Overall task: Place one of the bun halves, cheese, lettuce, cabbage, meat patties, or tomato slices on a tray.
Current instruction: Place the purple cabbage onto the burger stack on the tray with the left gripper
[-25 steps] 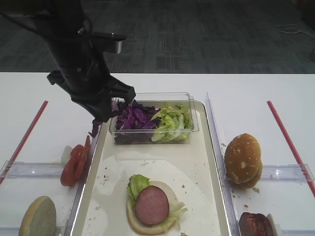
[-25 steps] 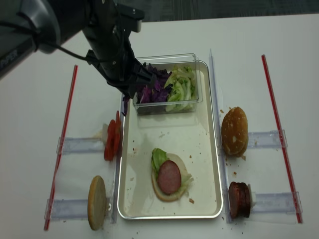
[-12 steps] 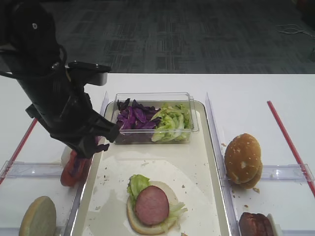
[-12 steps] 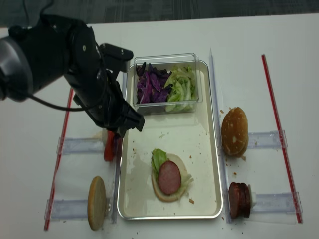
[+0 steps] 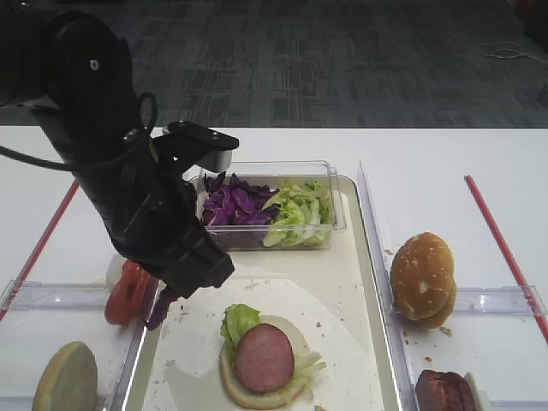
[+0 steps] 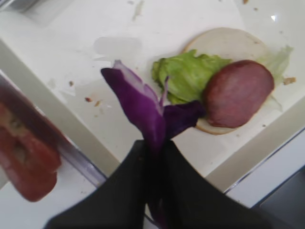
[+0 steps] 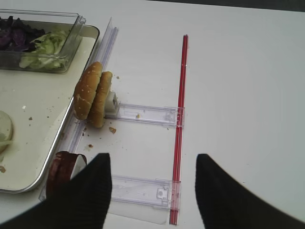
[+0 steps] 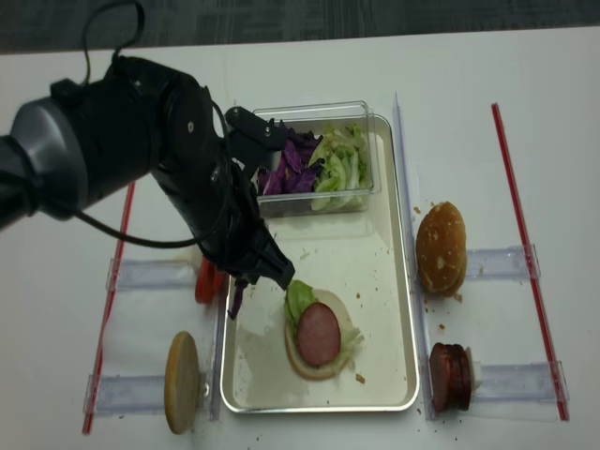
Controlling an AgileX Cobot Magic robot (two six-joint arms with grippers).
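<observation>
The left pincer (image 6: 155, 148) is clenched on a glossy dark purple cabbage strip (image 6: 143, 107), lower centre of frame. It looks limp, light, slippery; the pinch sits at its lower end.

Office: grey carpet tiles (image 5: 342, 60)

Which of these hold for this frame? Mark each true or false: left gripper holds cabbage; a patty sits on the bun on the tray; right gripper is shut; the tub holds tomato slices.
1. The left gripper is shut on a strip of cabbage. True.
2. A meat patty lies on the bun half on the tray. True.
3. The right gripper is shut. False: its fingers stand apart, holding nothing.
4. The clear tub holds tomato slices. False: it holds cabbage and lettuce.
</observation>
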